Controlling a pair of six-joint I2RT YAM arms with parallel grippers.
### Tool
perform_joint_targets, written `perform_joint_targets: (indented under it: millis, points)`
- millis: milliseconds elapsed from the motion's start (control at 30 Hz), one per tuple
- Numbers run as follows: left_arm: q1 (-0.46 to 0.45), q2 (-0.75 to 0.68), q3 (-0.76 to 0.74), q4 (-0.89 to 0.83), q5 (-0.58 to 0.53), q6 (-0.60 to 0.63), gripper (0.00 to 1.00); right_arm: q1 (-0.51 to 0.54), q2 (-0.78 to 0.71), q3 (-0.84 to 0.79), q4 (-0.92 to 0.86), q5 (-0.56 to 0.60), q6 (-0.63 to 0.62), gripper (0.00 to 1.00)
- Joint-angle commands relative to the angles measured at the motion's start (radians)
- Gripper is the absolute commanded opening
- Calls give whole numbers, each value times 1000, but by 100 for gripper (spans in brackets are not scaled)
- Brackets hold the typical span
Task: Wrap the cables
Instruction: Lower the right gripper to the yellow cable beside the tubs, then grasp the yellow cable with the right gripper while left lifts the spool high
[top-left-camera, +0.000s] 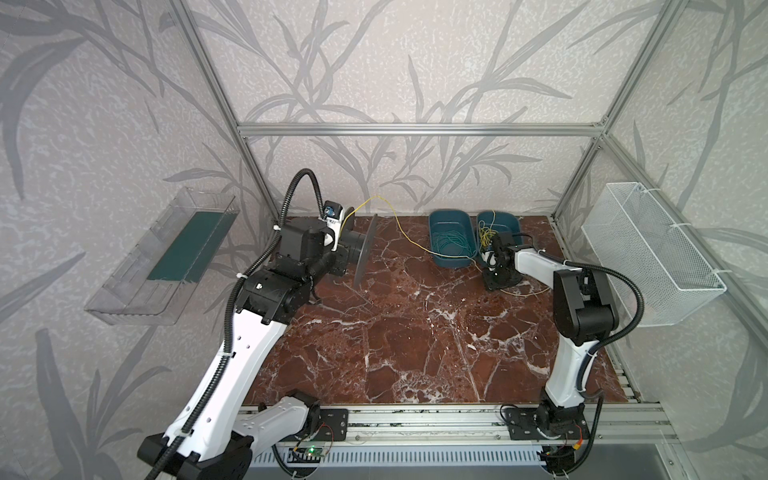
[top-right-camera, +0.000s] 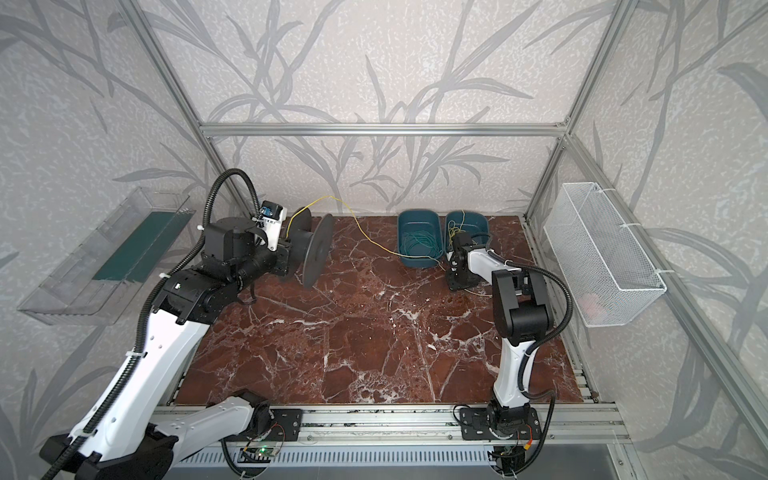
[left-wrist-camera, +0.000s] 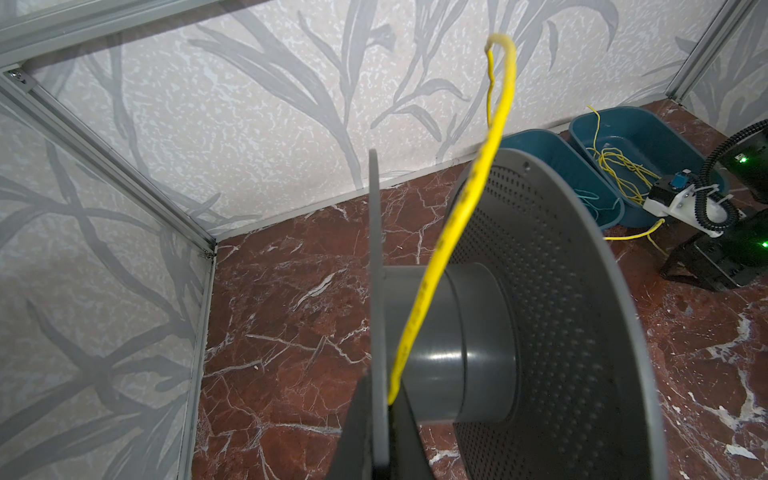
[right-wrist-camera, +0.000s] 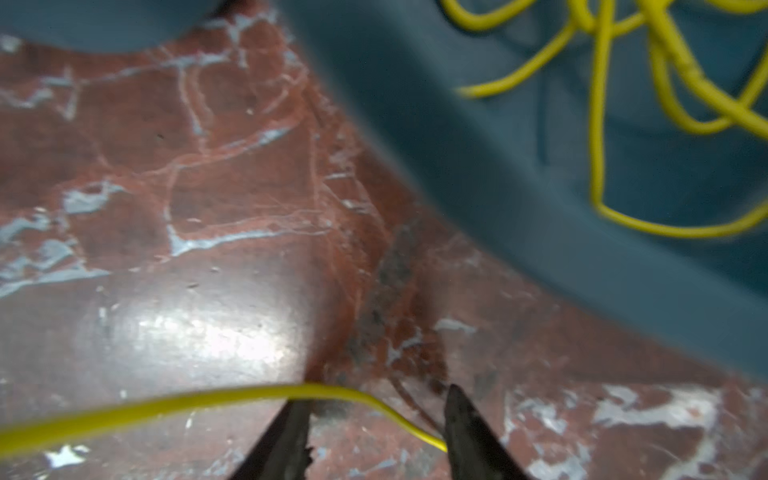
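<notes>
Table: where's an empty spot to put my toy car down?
The whole middle and front of the table, nearer than the spool and the blue tubs, is bare. It's crowded at the back: spool left, tubs right, yellow cable strung between them.

Table (top-left-camera: 415, 324) centre free, spool (top-left-camera: 366, 249), cable (left-wrist-camera: 424, 289), tubs (top-left-camera: 435, 241) rear

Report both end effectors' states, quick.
Left end effector: shut on the grey spool, gripping its flange.
Right end effector: open, yellow cable running between its fingertips, not clamped.
</notes>
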Motion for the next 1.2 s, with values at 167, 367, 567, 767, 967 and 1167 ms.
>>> perform_joint_targets:
  millis: [167, 367, 567, 767, 967, 1167]
  points:
    - [15, -14, 18, 88, 32, 0, 0, -3, 1, -42, 10, -87, 11, 15]
    - [19, -20, 11, 99, 38, -3, 0, 1, -60, -88, 47, -122, 39, 0]
    - [19, -31, 5, 110, 40, -17, 0, 46, -153, -166, 100, -150, 82, 0]
    - [22, -47, 18, 99, 77, -30, 0, 125, -263, -247, 158, -149, 138, 0]
    - [22, -63, 131, 29, 153, -31, 0, 141, -241, -243, 179, -134, 156, 0]
    - [22, -65, 228, -19, 227, -40, 0, 141, -199, -194, 144, -111, 169, 0]
